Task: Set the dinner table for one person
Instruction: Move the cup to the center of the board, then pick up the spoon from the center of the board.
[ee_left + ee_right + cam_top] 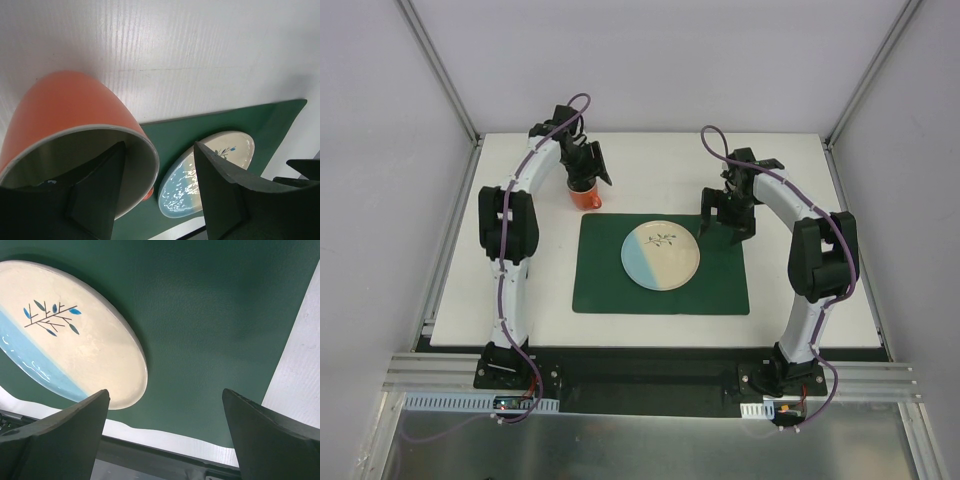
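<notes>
The white dinner table [650, 160] holds a dark green placemat [610, 290] with a cream and light blue plate [660, 255] on its middle. An orange cup [584, 196] with a grey inside is at the placemat's far left corner. My left gripper [585, 175] is open over it. In the left wrist view one finger [95, 195] is inside the cup [65, 105] and the other stands outside, with a gap to the rim. My right gripper [727, 225] is open and empty above the placemat, just right of the plate [65, 340].
Bare green mat [210, 315] lies under the right gripper [165, 392], with the white table edge [295, 380] beside it. The plate [210, 170] and mat [240, 120] lie nearer the front and to the right of the left gripper [159, 147]. Grey walls enclose the table on three sides.
</notes>
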Controlling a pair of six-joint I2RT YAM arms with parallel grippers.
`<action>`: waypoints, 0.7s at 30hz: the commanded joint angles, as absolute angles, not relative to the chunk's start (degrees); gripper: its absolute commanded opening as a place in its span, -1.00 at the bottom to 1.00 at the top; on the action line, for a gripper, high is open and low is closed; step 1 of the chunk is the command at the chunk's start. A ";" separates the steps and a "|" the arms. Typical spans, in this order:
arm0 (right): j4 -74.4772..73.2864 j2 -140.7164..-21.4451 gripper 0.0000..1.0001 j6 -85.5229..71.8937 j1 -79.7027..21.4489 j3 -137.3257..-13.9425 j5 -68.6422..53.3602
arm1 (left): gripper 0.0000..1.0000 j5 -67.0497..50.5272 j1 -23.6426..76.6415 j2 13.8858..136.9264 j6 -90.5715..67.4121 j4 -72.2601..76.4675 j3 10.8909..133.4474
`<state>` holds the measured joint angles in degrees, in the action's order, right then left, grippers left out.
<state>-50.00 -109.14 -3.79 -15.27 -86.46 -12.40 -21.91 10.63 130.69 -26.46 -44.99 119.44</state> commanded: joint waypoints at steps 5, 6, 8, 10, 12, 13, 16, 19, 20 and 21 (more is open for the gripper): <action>-49.92 -107.75 0.97 -4.04 -15.73 -85.34 -12.66 | 0.21 -19.34 11.43 124.19 -24.79 -46.05 121.11; -49.92 -107.58 0.97 -3.96 -15.65 -85.17 -12.66 | 0.22 -18.99 11.51 123.93 -24.61 -46.14 121.11; -49.83 -107.32 0.97 -3.96 -15.82 -84.90 -12.74 | 0.23 -18.63 11.51 123.49 -24.35 -46.14 121.20; -49.75 -107.23 0.97 -3.87 -15.82 -84.81 -12.66 | 0.23 -18.20 11.51 122.87 -24.08 -46.23 121.11; -49.66 -107.23 0.97 -3.78 -15.82 -84.81 -12.75 | 0.24 -17.93 11.51 122.26 -23.73 -46.32 121.11; -49.66 -107.23 0.97 -3.78 -15.91 -84.81 -12.92 | 0.24 -17.67 11.51 121.99 -23.64 -46.41 121.11; -49.40 -107.23 0.97 -3.87 -16.00 -84.81 -13.09 | 0.24 -17.14 11.60 120.94 -23.47 -46.76 121.11; -49.22 -107.14 0.97 -3.96 -16.17 -84.81 -13.18 | 0.25 -16.17 11.60 119.80 -23.38 -47.02 121.38; -49.13 -106.96 0.97 -3.96 -16.17 -84.81 -13.10 | 0.25 -15.48 11.60 119.45 -23.47 -47.63 121.99; -49.04 -106.79 0.97 -4.04 -16.17 -84.81 -13.01 | 0.25 -14.77 11.60 118.66 -23.38 -47.98 122.60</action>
<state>-49.21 -109.14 -3.79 -15.66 -84.79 -12.49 -17.67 10.94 124.46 -24.69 -45.98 119.46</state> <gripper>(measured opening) 0.987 0.623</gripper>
